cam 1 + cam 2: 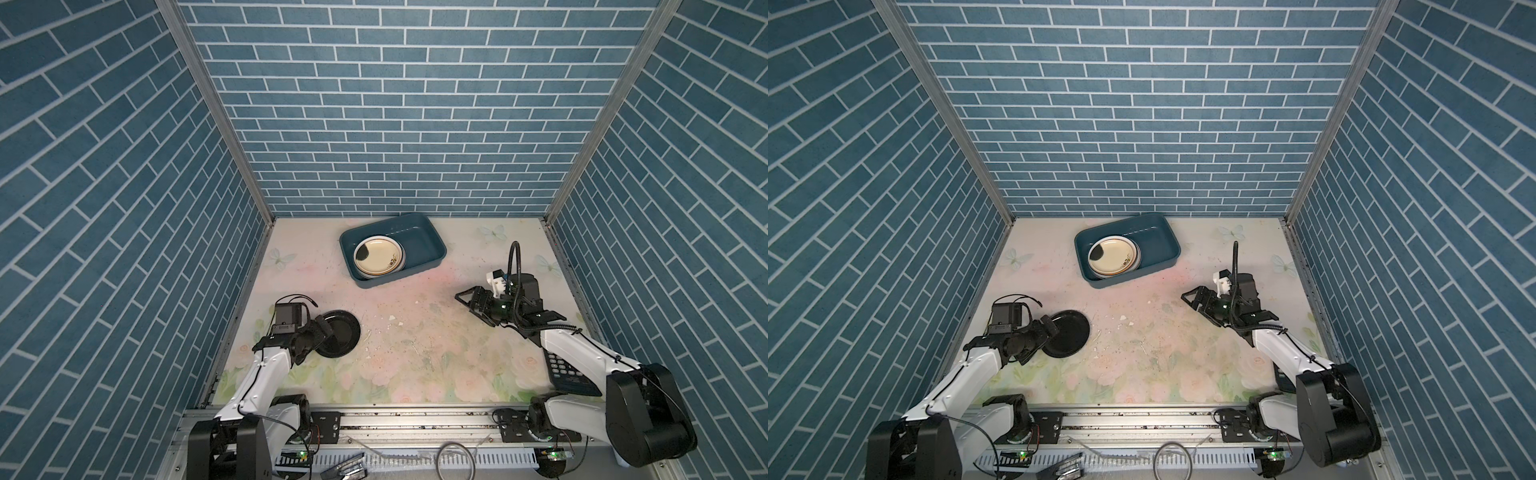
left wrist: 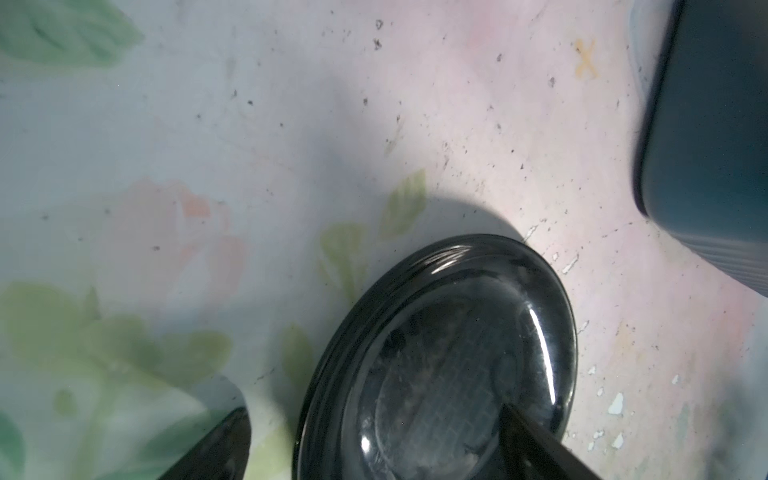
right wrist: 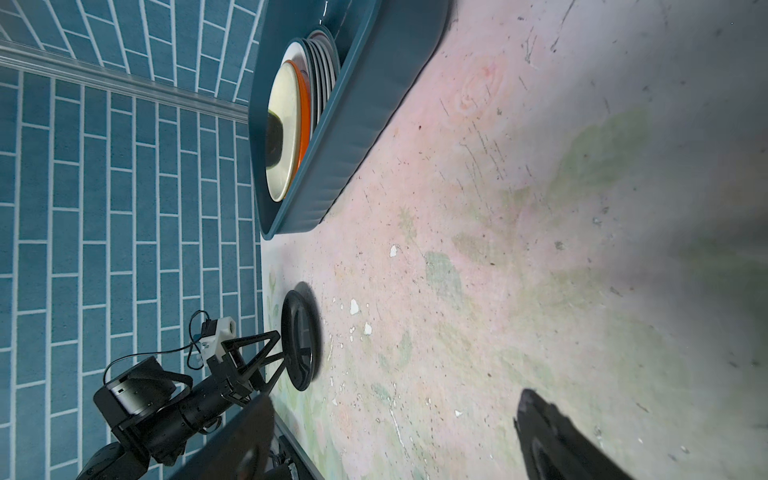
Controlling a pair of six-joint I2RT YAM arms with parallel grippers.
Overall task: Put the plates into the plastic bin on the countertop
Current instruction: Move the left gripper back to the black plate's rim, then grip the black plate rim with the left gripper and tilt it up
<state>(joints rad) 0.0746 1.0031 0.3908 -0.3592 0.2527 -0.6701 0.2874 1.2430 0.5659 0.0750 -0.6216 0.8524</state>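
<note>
Flat on the bench, the black plate looks stiff and slick; its graspable rim sits between the empty left tool's wide-open jaws.

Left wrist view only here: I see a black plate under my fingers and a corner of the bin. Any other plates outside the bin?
Observer: No. In both top views the black plate is the only plate on the countertop.
Operator: What's inside the bin?
Observer: A stack of plates at its left end, with a cream plate on top. The right end is bare.
Operator: Where's the right gripper?
Observer: It is open and holds nothing. It is over the countertop to the right of the bin, apart from it.
</note>
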